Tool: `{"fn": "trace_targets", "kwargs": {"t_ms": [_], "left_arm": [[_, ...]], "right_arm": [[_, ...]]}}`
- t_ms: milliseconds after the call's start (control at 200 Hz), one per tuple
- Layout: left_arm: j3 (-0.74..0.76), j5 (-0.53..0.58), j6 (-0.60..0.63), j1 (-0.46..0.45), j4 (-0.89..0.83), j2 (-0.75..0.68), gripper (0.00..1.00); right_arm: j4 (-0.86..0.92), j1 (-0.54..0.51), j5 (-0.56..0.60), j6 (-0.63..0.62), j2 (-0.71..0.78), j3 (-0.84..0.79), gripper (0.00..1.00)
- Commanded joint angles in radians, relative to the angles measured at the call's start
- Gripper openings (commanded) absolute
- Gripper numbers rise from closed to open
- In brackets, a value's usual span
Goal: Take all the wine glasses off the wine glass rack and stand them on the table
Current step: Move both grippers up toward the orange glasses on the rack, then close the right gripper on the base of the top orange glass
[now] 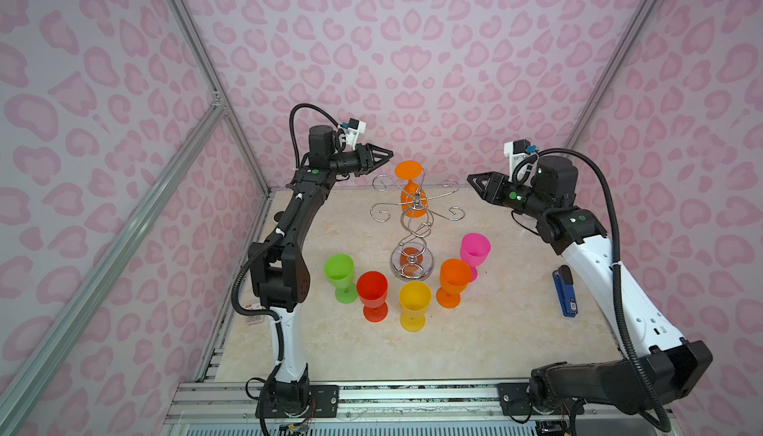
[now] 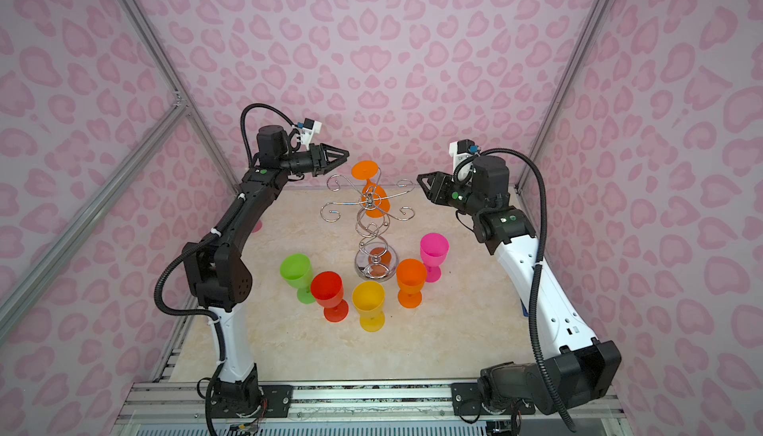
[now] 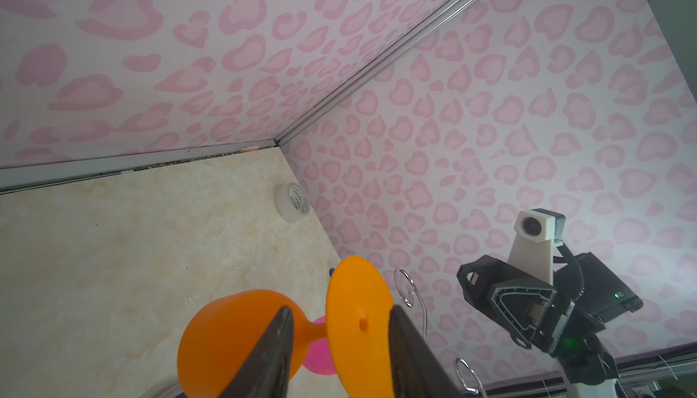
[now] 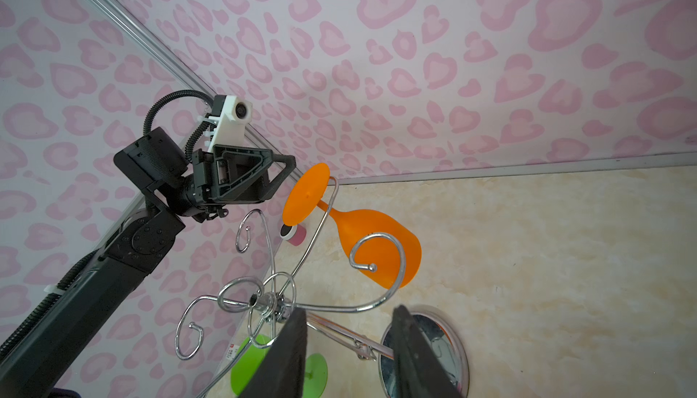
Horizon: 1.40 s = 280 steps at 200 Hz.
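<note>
An orange wine glass (image 1: 408, 170) (image 2: 365, 170) hangs upside down from a far hook arm of the chrome wine glass rack (image 1: 415, 231) (image 2: 371, 227), foot disc up and bowl below. My left gripper (image 1: 388, 153) (image 2: 346, 152) hovers open just left of the foot disc, not touching it. In the left wrist view the left gripper (image 3: 339, 309) frames the wine glass (image 3: 358, 320) between its two open jaws, beyond their tips. My right gripper (image 1: 470, 178) (image 2: 420, 178) stands open to the right of the rack, apart from it. In the right wrist view the right gripper (image 4: 350, 308) points at the rack (image 4: 271, 298) and the wine glass (image 4: 381, 249).
Several coloured glasses stand upright in front of the rack: green (image 1: 339, 271), red (image 1: 372, 287), yellow (image 1: 415, 299), orange (image 1: 454, 277), pink (image 1: 475, 248). A blue stapler (image 1: 565, 291) lies beside the right arm. A tape roll (image 3: 293, 202) sits at the back wall.
</note>
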<state>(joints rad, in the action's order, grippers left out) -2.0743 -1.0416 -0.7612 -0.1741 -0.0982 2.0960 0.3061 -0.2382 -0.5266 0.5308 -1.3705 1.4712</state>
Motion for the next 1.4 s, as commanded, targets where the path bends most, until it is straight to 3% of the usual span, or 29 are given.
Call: {"fn": "trace_targets", "kwargs": {"t_ms": [0,205,410,530,840,1395], "left_arm": [[-0.004,0.022,0.005,0.015,0.019,-0.020,0.44],[0.102,0.079,0.037,0.054,0.023,-0.133,0.44],[0.304,0.192,0.091,0.067,0.025,-0.349,0.44],[0.402,0.259,0.111,0.067,0.022,-0.480,0.44],[0.534,0.322,0.138,0.067,0.023,-0.698,0.44],[0.599,0.298,0.118,0.067,0.047,-0.753,0.44]], "right_arm": [[0.007,-0.008,-0.008,-0.027,-0.028,0.052,0.39],[0.195,-0.050,0.005,-0.115,-0.215,0.327,0.40],[0.477,-0.101,0.034,-0.213,-0.496,0.744,0.42],[0.546,-0.115,0.019,-0.217,-0.604,0.884,0.42],[0.592,-0.163,0.015,-0.194,-0.710,1.003,0.44],[0.547,-0.181,0.013,-0.156,-0.769,1.043,0.44]]}}
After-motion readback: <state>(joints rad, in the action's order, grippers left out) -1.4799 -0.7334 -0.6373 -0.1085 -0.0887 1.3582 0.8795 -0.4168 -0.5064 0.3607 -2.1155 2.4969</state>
